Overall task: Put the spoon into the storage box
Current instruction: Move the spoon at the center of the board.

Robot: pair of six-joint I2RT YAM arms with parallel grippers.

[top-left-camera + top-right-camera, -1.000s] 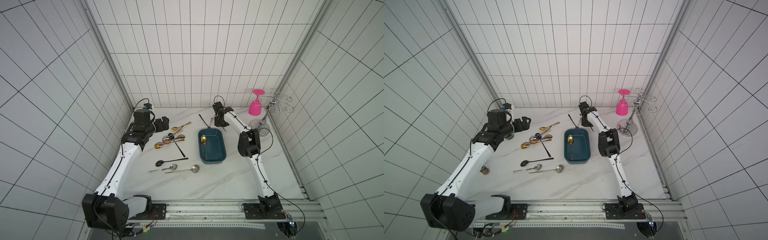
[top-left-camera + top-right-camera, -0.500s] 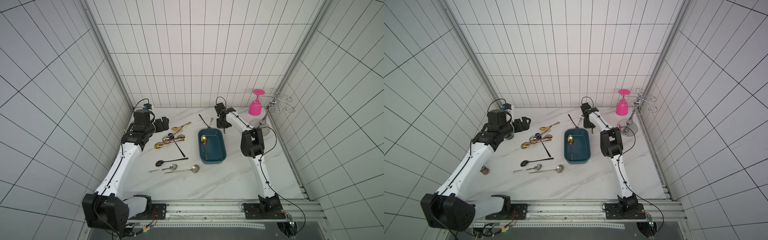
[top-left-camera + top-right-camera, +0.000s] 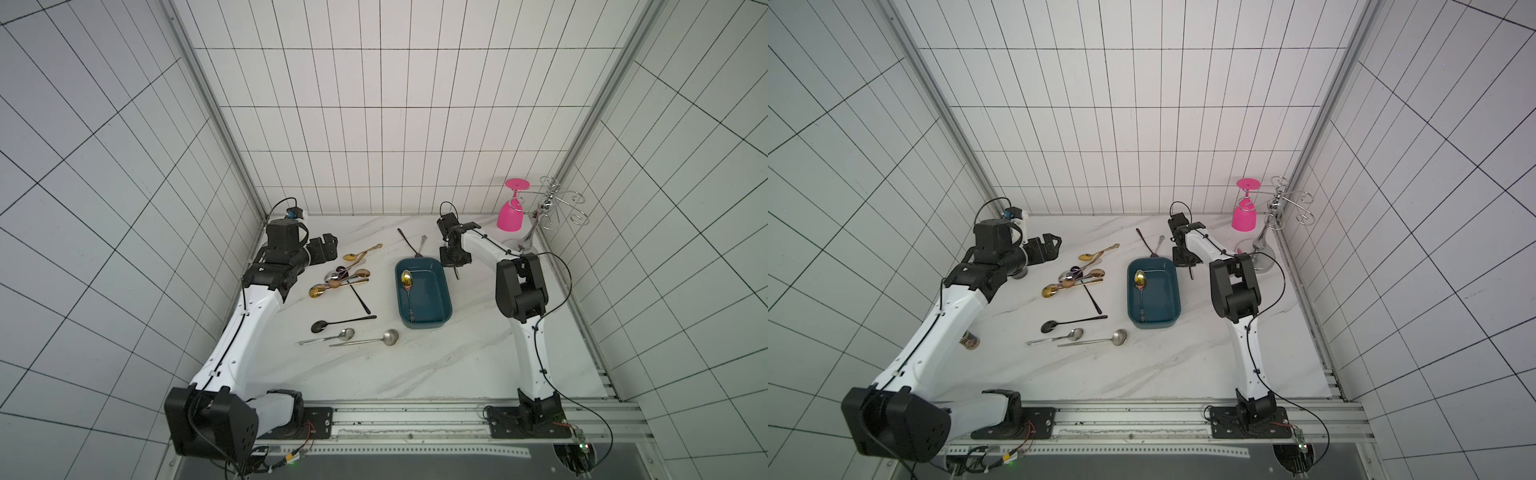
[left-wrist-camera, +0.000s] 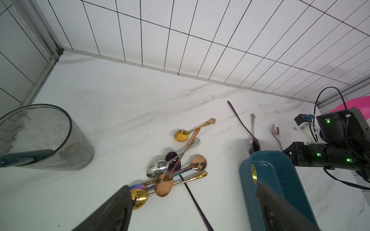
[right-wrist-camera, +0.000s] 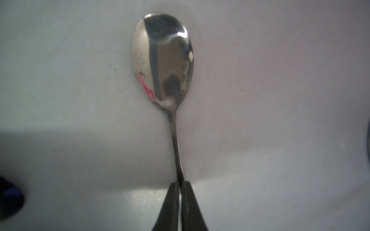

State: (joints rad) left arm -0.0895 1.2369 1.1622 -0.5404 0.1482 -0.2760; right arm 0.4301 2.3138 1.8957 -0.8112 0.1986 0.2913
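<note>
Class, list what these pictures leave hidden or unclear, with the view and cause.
- Right wrist view: handle end of the silver spoon, behind the shut right gripper.
- Left wrist view: part of the storage box, behind a finger of the open left gripper.
- Both top views: whether that spoon is lifted, too small.

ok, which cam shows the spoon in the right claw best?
Right wrist: the silver spoon fills the frame, with the right claw shut on its handle. Left wrist shows its bowl, small, beyond the storage box. In both top views the arm hides all but a handle stub.
</note>
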